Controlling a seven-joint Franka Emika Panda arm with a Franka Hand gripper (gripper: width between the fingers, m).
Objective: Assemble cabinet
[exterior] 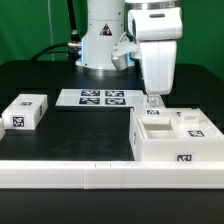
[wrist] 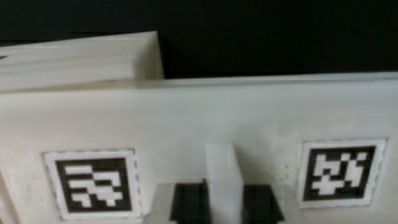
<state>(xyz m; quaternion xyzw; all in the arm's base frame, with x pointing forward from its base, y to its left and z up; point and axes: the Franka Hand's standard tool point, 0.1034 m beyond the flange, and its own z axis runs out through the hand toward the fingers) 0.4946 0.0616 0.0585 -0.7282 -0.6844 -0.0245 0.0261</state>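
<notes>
Black counter (exterior: 90,130) on my feed, small white block (exterior: 25,113) near the edge at the exterior view's left, marker board (exterior: 92,97) mid-back, gripper (exterior: 152,101) low over the cabinet (exterior: 175,142) by the back edge at the exterior view's right, whether its fingers (wrist: 187,206) pinch I cannot tell.

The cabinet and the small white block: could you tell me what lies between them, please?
Nothing: the exterior view shows only bare black table between the small white block and the cabinet. The marker board lies farther back.
</notes>
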